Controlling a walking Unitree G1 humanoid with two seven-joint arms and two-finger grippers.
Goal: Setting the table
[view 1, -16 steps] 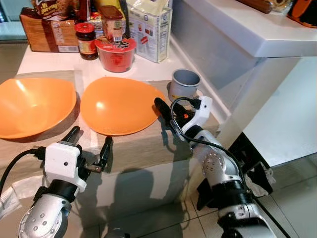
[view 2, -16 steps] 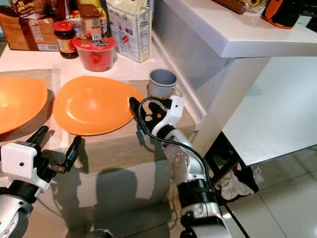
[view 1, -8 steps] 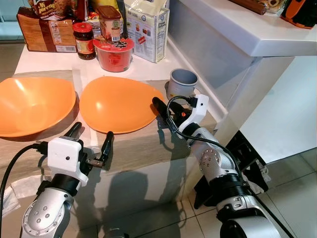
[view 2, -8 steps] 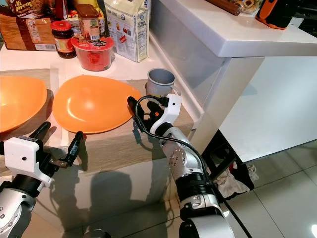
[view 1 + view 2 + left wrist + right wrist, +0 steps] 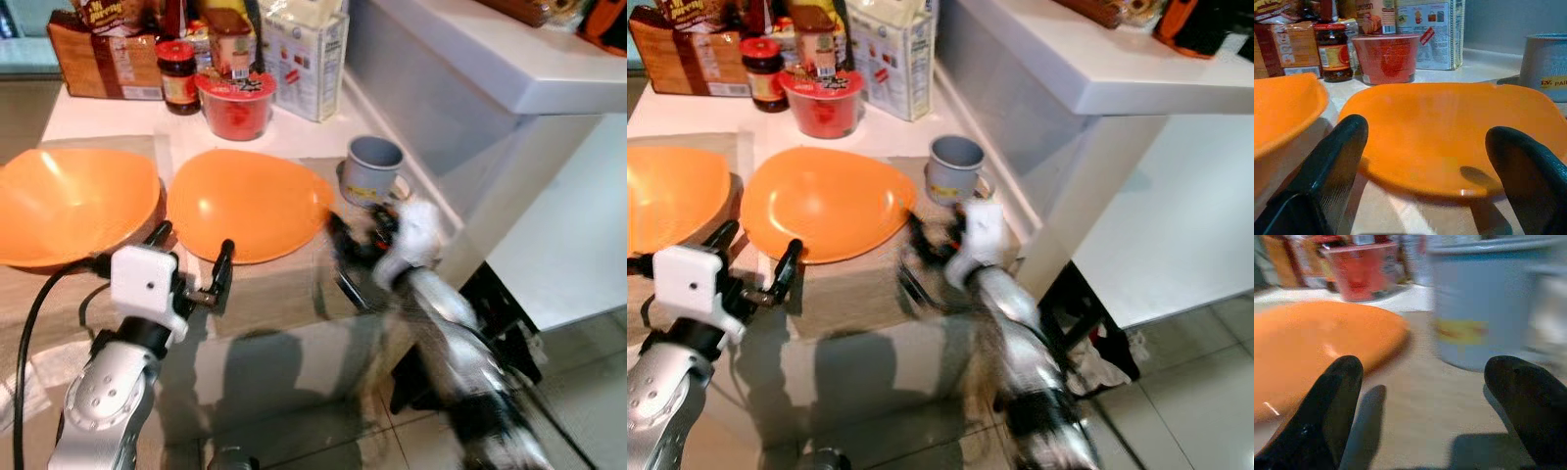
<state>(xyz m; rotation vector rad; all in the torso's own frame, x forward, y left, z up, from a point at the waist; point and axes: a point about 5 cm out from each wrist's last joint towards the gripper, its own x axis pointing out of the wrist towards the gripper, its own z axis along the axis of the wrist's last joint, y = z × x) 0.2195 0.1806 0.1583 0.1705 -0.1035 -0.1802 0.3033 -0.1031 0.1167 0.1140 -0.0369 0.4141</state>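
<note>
Left eye view: counter carries two orange plates: one central, a second to its left. Grey cup just beside the central plate's right edge; jars and boxes at the back. Left gripper sits at the plate's near rim, jaws released, empty. Right arm is motion-blurred; right gripper lies near the cup.

Right eye view: same layout; nothing is held.

Left wrist view: jaws spread wide, central plate directly ahead between the fingers, not touched.

Right wrist view: jaws spread, cup ahead and plate edge to one side, both apart from the fingers.

Judgement: approach step, no grasp made. Next move probably calls for the right gripper to line up on the cup wall, then close.
</note>
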